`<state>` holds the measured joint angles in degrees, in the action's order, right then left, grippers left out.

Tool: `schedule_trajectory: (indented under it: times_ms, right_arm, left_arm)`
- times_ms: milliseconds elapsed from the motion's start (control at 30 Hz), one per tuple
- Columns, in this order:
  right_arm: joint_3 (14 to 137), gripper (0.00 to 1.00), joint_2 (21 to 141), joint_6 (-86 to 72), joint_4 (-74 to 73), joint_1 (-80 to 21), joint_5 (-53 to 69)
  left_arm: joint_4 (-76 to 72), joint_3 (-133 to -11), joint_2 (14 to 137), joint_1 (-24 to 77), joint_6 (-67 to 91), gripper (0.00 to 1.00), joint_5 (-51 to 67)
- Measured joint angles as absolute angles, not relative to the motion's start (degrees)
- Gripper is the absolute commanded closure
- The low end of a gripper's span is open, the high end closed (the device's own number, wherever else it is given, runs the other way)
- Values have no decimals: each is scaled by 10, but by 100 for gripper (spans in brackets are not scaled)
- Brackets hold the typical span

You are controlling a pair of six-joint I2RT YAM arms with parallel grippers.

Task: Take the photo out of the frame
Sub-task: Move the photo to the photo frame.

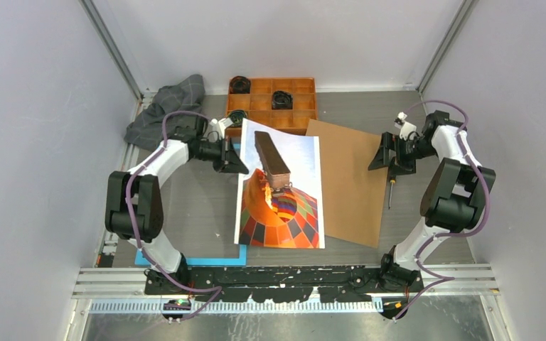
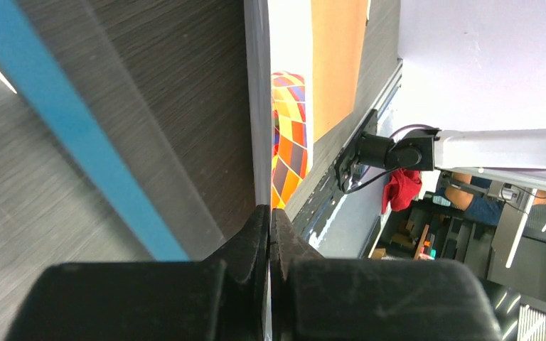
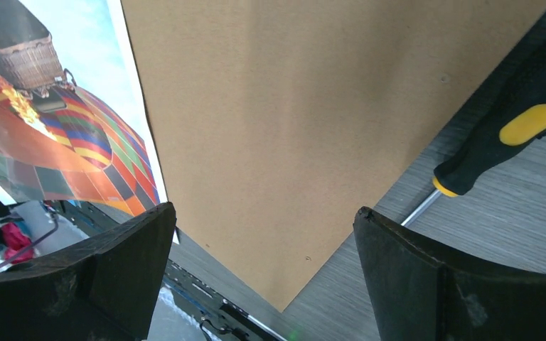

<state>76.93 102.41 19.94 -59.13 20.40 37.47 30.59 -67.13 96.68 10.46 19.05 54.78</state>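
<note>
Orange tray [image 1: 300, 108] at the far edge of the tabletop [image 1: 199, 202], seen from above, holds black coiled things [image 1: 282, 99] in three compartments. They are too small to tell what they are. Its near rim is partly hidden behind the photo [image 1: 284, 206], which stands raised mid-tabletop with its left edge at the left hand [image 1: 233, 160]. Only a blue strip of the frame [image 1: 202, 260] shows at the near edge; the rest is hard to make out, part of it under the left arm [image 1: 138, 199]. A brown backing board [image 1: 348, 185] lies flat beside the photo, the right hand [image 1: 391, 160] near its right edge.

From the left wrist, the fingers [image 2: 252, 234] are pressed together on the photo [image 2: 259, 106], seen edge-on. The frame [image 2: 78, 142] runs as a blue band across the tabletop alongside.

From the right wrist, the fingers [image 3: 114, 263] stand wide apart, holding nothing, over a corner of the backing board [image 3: 313, 128]. A screwdriver [image 3: 512, 128], cut off at the picture's edge, lies beside it.
</note>
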Motion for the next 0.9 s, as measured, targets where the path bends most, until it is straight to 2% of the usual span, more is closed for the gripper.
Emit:
schedule_trajectory:
  times_ms: [533, 600, 733, 900]
  right_arm:
    - [769, 0, 895, 172, -597, 152, 357]
    - [768, 0, 889, 167, -594, 150, 354]
    - [757, 0, 888, 156, -580, 149, 351]
    - [742, 0, 886, 146, -569, 149, 350]
  left_arm:
    - [336, -622, 965, 39, 115, 95, 554]
    - [337, -621, 965, 32, 113, 88, 553]
    - [344, -621, 965, 26, 103, 66, 550]
    - [367, -621, 965, 26, 87, 52, 537]
